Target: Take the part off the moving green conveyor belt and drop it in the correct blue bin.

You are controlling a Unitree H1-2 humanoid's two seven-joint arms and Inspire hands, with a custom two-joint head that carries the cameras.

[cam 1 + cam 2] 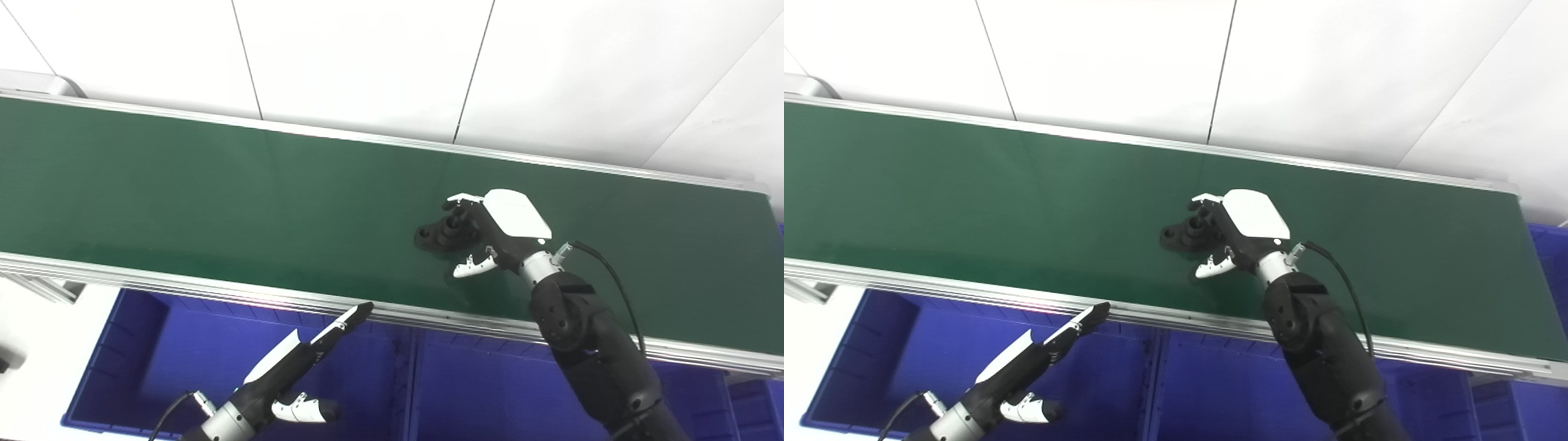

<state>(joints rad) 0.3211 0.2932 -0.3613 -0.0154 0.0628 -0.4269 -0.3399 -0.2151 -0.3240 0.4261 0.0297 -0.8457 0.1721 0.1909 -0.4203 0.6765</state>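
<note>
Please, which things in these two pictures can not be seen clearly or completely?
- Black part: its right side is hidden under the right robot hand in both views; whether it is firmly held cannot be told.
- Blue bins: cut off by the bottom edge and partly hidden by the arms and the conveyor belt rail; any contents cannot be told.
- Left robot hand: seen edge-on, its palm side is hidden.
</note>
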